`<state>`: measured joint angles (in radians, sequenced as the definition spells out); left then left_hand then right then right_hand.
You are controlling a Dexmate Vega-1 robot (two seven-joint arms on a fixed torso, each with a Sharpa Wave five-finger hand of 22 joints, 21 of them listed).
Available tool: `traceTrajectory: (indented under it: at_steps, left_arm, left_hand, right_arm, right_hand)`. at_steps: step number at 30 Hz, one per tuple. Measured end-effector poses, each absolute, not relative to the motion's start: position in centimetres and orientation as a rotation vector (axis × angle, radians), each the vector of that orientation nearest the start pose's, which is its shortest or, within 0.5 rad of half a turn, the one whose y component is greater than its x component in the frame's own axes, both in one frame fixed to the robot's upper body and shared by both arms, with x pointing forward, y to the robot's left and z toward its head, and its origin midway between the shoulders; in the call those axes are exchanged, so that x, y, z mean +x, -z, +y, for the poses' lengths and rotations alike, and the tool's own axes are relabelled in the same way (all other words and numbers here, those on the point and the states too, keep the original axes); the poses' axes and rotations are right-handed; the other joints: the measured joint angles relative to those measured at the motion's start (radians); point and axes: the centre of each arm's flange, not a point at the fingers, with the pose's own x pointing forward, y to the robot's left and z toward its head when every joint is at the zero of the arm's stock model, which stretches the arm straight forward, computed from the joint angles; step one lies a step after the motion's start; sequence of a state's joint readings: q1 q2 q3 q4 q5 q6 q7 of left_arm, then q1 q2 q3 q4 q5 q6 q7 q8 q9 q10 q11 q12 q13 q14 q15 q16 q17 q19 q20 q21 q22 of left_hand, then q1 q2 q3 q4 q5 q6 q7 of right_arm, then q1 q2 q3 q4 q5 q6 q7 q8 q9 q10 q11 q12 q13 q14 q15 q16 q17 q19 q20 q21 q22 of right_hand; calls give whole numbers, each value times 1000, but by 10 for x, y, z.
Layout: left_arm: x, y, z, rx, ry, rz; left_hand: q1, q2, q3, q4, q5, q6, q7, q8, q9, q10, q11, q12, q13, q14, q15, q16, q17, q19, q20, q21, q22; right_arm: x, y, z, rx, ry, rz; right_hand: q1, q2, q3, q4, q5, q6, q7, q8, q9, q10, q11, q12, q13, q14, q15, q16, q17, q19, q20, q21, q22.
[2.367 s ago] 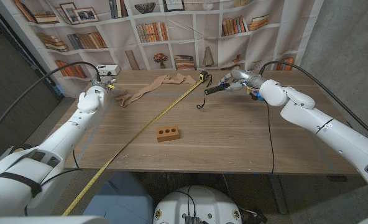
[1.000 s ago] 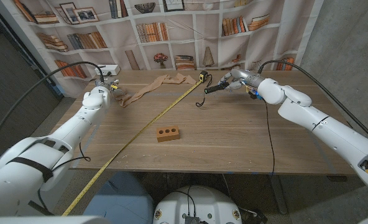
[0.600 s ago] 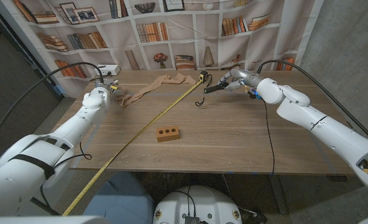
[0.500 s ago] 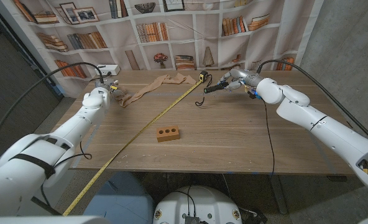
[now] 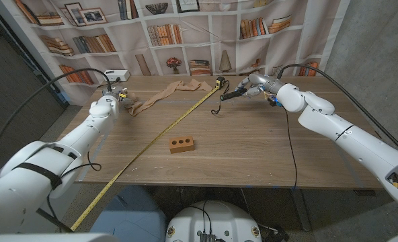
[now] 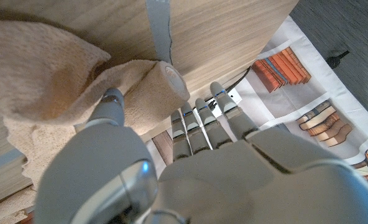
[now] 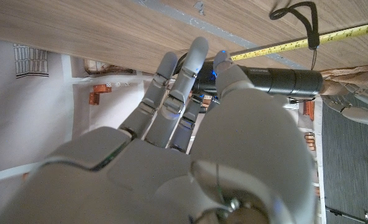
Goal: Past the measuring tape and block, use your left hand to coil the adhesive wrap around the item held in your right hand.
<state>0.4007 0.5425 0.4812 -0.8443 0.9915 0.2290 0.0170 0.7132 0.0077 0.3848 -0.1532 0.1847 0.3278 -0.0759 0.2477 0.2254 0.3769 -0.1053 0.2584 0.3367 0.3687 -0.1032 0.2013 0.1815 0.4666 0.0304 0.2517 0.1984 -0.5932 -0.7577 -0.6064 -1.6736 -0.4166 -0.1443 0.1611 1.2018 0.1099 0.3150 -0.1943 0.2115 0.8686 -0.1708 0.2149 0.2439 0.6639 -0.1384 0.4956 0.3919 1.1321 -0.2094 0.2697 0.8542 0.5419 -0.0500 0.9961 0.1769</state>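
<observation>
My right hand (image 5: 255,82): at the far right of the table, fingers (image 7: 171,81) and thumb closed around a black cylindrical flashlight (image 7: 282,81); the flashlight (image 5: 230,95) is held lengthwise above the tabletop, pointing toward the table's middle, with a black wrist loop (image 5: 216,111) hanging from its free end down to the wood

My left hand (image 5: 110,97): at the far left of the table, at the near end of the wrap; thumb (image 6: 111,104) pressed onto the roll of beige adhesive wrap (image 6: 148,89), the other fingers (image 6: 202,121) extended straight beside the roll and not closed on it; whether the roll is actually gripped I cannot tell

Adhesive wrap, loose length (image 5: 165,94): beige, crumpled, stretched across the far tabletop from my left hand toward the tape case, its far end close to the flashlight's tip

Measuring tape (image 5: 160,136): yellow blade running diagonally from the near left table edge to its case (image 5: 219,83) at the far middle, just beside the flashlight's tip

Block (image 5: 181,144): brown, brick-shaped with round holes in its top, lying near the table's centre, just right of the blade

Table (image 5: 253,148): wooden
</observation>
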Motion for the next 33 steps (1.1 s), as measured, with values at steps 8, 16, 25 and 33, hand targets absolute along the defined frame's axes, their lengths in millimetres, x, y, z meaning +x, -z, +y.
traceTrajectory:
  at_steps: [8, 16, 25, 33]
  left_arm:
    - [723, -53, 435, 1626, -493, -35]
    - [732, -53, 430, 1630, -468, -34]
    - [741, -49, 426, 1644, -439, -18]
    - [744, -48, 422, 1650, -427, -20]
  left_hand:
    - [0, 0, 0, 0, 0, 21, 3, 8, 0, 16, -5, 0, 0, 8, -3, 0, 0, 9, 2, 4, 0]
    - [6, 1, 0, 0, 0, 99, -3, 38, 0, 76, -11, 15, 5, 59, -28, 10, 0, 56, -45, 19, 0]
    - [72, 21, 20, -14, -4, 239, -22, 87, 0, 197, -34, 49, 9, 170, -60, 30, 0, 127, -76, 55, 4]
    - [187, 50, 52, -22, 4, 329, 28, 153, -5, 350, -44, 83, 16, 367, -106, 90, 15, 223, -116, 133, 37]
  right_arm:
    - [619, -89, -221, -1366, -88, -601]
    - [618, -89, -221, -1366, -85, -598]
    - [618, -90, -222, -1364, -79, -599]
    - [619, -91, -223, -1363, -74, -601]
  right_hand:
    - [1, 1, 0, 0, 0, 0, 0, 0, 0, 0, 0, 0, 0, -1, -1, -1, 1, 0, 0, 6, 0]
    - [1, 1, 0, 0, -1, 0, 0, -1, 0, 0, 0, -2, 0, -1, -1, -1, 0, 0, 0, 6, 0]
    - [1, 2, 0, 0, -4, 0, 0, -4, 0, 0, 0, -4, 0, 4, -6, -1, 0, -1, -1, 10, 0]
    - [1, 2, 0, 0, 0, -2, 2, -2, 0, 0, 0, -6, 0, 7, -5, -1, 0, -3, -4, 14, 0]
